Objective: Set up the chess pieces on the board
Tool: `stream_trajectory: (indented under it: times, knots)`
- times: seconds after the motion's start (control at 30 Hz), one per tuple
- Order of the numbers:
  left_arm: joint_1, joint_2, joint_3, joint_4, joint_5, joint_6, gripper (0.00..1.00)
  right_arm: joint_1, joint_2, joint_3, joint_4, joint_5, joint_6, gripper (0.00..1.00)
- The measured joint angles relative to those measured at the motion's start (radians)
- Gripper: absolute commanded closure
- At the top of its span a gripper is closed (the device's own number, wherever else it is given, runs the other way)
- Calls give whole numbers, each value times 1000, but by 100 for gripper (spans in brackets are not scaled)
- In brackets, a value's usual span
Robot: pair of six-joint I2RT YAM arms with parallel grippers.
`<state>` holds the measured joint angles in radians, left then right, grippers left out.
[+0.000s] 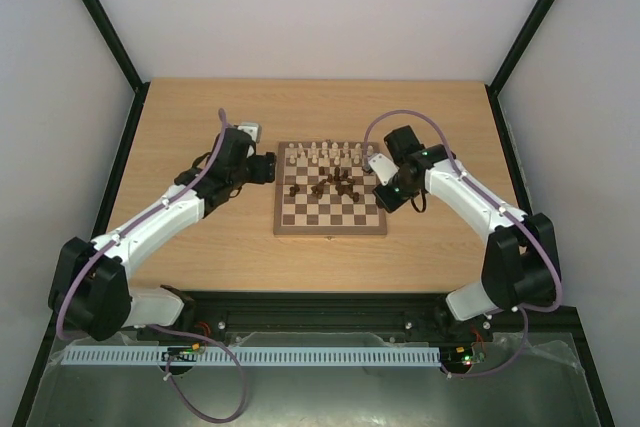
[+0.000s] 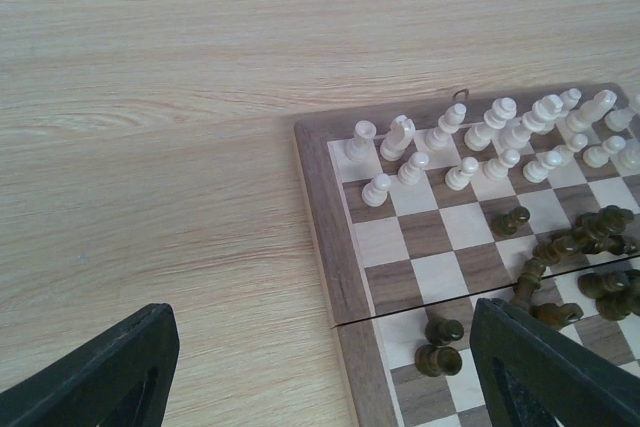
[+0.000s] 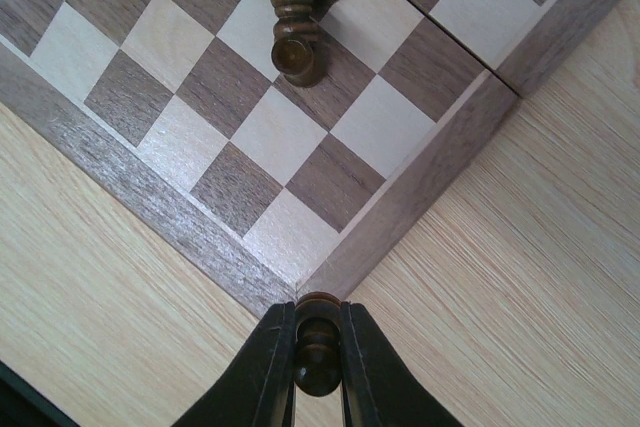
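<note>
Right fingers [image 3: 262, 372] tight around dark piece [image 3: 318, 355]; left fingers [image 2: 100, 377] wide apart beside board [image 2: 322, 209].

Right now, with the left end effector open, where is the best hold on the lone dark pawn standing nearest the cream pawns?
Probably its rounded head, from straight above. The dark pawn looks upright, with bare board around most of it. The toppled dark pieces lie close on one side, so a sideways approach risks knocking them.
</note>
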<state>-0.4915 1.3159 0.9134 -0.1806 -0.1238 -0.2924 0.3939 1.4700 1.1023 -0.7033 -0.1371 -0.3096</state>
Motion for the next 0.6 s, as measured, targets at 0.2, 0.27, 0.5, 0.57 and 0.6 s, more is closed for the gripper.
stream_trajectory:
  times: [0.2, 0.27, 0.5, 0.57, 0.6]
  knots:
    - [2, -3, 0, 7, 37, -11, 18, 19, 33, 0, 40, 13, 3, 86]
    - [2, -3, 0, 7, 42, -12, 18, 20, 44, -1, 54, 17, 3, 86]
    - [2, -3, 0, 8, 49, -16, 18, 21, 81, -13, 95, 25, 16, 85]
    - [2, -3, 0, 8, 50, -16, 18, 22, 90, -14, 105, 25, 23, 85]
    - [2, -3, 0, 8, 51, -16, 18, 24, 97, -15, 111, 25, 25, 85]
